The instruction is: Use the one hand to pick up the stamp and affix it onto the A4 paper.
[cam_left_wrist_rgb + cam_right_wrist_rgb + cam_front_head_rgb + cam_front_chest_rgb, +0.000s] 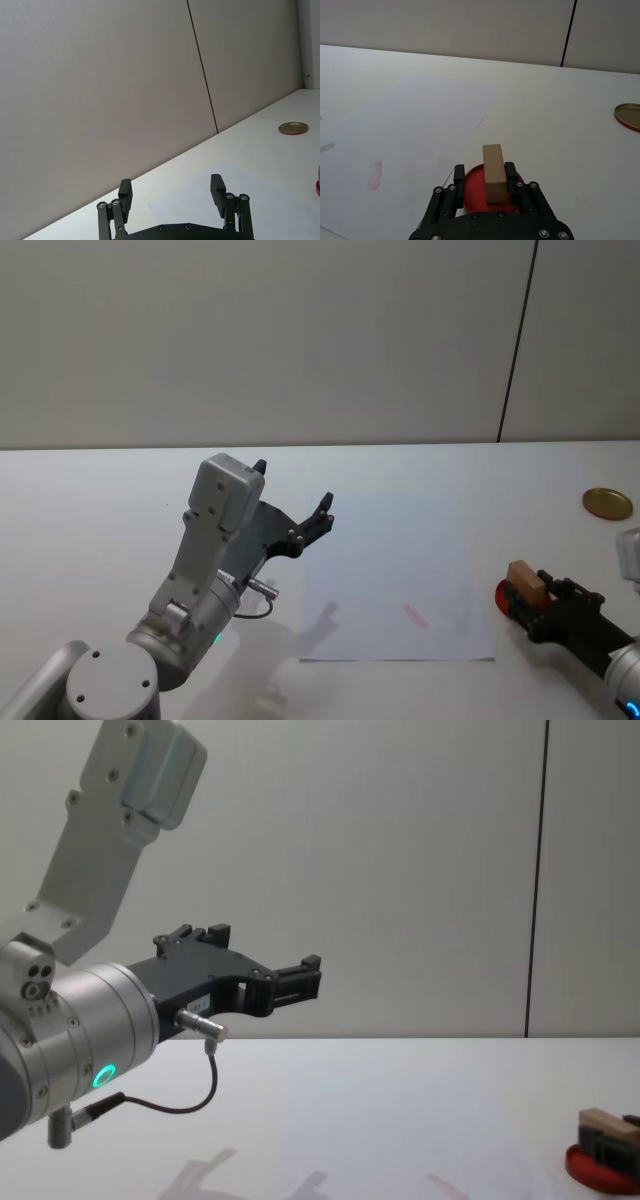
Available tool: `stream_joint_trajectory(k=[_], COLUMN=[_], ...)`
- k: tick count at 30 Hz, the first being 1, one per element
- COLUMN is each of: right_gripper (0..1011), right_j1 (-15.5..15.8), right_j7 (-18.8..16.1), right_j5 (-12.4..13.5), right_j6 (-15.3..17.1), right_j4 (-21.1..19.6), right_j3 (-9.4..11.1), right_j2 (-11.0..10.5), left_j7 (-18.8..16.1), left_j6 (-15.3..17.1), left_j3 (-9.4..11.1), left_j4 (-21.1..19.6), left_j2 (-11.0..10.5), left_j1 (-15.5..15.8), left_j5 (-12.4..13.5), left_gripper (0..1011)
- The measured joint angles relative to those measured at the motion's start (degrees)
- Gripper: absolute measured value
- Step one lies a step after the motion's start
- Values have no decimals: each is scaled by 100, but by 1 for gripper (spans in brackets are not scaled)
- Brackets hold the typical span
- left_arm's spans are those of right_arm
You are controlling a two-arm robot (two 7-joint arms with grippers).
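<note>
The stamp (493, 172), a pale wooden block, stands upright over the red ink pad (472, 192) near the table's right front, just right of the A4 paper (400, 570). My right gripper (485, 172) straddles the stamp. One finger (511, 172) lies against it, while a gap with red pad showing separates the other finger (459, 175) from it. The head view has the stamp (525, 585) at the tip of the right gripper (537, 597). My left gripper (293, 483) hangs open and empty above the paper's left edge.
A faint red stamped mark (415, 615) lies on the paper's near right part. A round gold lid (608, 503) sits at the far right of the white table. A grey wall with a dark vertical seam backs the table.
</note>
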State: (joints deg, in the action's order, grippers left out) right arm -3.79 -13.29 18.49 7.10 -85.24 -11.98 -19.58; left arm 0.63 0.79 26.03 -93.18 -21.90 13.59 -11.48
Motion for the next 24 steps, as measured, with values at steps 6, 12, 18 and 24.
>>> stream_joint_trajectory(k=[6,12,18,24], right_gripper=[331,217,218,218], right_j1=[-23,-26,-11,-2], right_j7=[36,78,94,32], right_j5=[-72,-184,-342,-453], right_j6=[-30,-129,-271,-412], right_j4=[53,63,-2,-101], right_j3=[-15,-33,-60,-97], right_j2=[23,33,41,58], left_j7=[0,0,0,0], left_j6=[0,0,0,0], left_j3=[0,0,0,0], left_j4=[0,0,0,0], left_j2=[0,0,0,0], left_j1=[0,0,0,0], left_j5=[0,0,0,0], left_gripper=[993,993,993,993])
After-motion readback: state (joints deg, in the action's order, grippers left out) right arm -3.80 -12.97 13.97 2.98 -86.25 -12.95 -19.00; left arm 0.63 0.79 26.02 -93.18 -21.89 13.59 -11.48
